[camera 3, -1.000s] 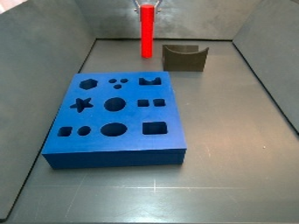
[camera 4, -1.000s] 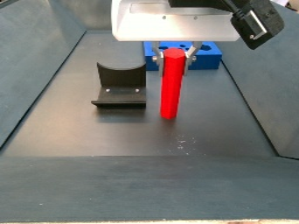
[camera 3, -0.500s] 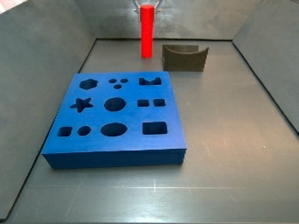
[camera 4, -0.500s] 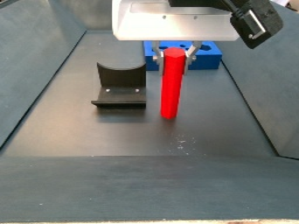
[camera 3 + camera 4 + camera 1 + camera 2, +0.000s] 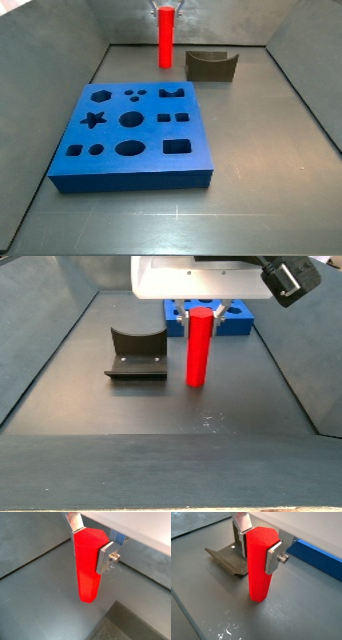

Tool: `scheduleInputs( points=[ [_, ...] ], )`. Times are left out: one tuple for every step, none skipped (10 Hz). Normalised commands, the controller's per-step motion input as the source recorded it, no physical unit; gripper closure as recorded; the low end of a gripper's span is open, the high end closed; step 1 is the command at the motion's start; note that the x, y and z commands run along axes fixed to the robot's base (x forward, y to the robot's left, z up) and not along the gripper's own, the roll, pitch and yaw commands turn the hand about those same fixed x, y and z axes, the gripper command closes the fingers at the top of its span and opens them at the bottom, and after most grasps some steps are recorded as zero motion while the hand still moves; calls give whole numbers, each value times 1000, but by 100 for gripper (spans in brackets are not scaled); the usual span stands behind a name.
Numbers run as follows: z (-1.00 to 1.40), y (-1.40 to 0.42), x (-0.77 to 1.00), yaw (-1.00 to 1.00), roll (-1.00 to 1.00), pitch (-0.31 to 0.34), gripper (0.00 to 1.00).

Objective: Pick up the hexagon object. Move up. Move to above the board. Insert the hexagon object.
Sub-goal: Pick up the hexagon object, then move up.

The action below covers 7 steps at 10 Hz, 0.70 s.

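The hexagon object is a matte red bar, upright, in both side views [image 5: 166, 40] [image 5: 198, 351] and both wrist views [image 5: 87, 577] [image 5: 258, 579]. My gripper [image 5: 92, 543] [image 5: 258, 544] is shut on its upper end, one silver finger on each side; it also shows in the side views [image 5: 167, 8] [image 5: 201, 311]. The bar's lower end hangs just above the grey floor, at the far end of the bin in a side view. The board [image 5: 134, 135], a thick blue block with shaped holes, lies apart from the bar; an edge of it shows behind the bar [image 5: 243, 322] [image 5: 321, 557].
The fixture [image 5: 211, 65] [image 5: 136, 354] [image 5: 228, 557], dark and notched, stands on the floor close beside the bar. Grey bin walls rise on both sides [image 5: 47, 60] [image 5: 301, 366].
The red bar and my gripper have moved slightly sideways; the bar's lower end sits about as high as before. The board and fixture have not moved.
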Motion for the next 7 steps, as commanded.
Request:
scheduleInputs(
  points=[
    [0, 0, 0, 0, 0, 0, 100],
    [0, 0, 0, 0, 0, 0, 100],
    [0, 0, 0, 0, 0, 0, 100],
    [833, 0, 0, 0, 0, 0, 100],
    [849, -54, -41, -39, -17, 36, 100],
    [743, -48, -60, -37, -13, 54, 100],
    [545, -24, -43, -30, 4, 58, 100]
  ],
)
